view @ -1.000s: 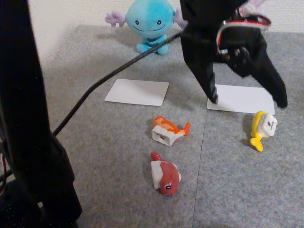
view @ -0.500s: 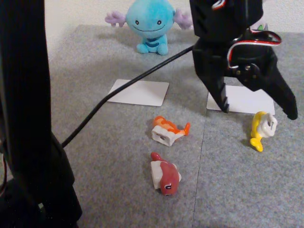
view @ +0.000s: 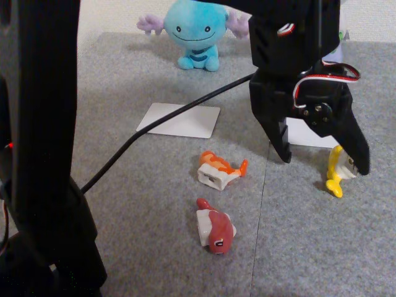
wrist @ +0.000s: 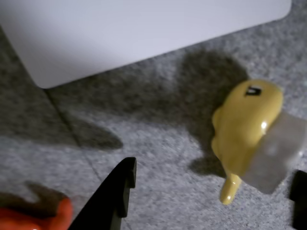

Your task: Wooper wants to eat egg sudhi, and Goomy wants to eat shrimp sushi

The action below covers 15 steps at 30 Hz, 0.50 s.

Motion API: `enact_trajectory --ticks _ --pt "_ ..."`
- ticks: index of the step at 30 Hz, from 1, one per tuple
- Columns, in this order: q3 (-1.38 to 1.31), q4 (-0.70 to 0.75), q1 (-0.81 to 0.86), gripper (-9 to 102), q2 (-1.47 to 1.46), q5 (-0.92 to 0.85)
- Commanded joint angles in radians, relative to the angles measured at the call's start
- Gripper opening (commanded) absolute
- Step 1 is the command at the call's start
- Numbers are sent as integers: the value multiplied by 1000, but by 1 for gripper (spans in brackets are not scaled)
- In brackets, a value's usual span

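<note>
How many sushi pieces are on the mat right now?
3. The shrimp sushi lies mid-mat, the red-topped piece nearer the camera, and the egg sushi to the right, partly behind the end effector. None seem hidden.

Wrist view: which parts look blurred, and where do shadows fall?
In the wrist view, the egg sudhi is soft, its white rice block most blurred; its dark shadow lies on the carpet beside it; the fixed view is sharper, with faint shadows under the gripper.
</note>
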Motion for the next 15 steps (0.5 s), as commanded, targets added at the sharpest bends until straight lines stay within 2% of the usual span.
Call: enact_trajectory --ticks 1,4,15 --pt "-38 -29 26 29 11 23" --pt "-38 -94 52 28 14 43" --pt "-38 -141 69 28 14 29"
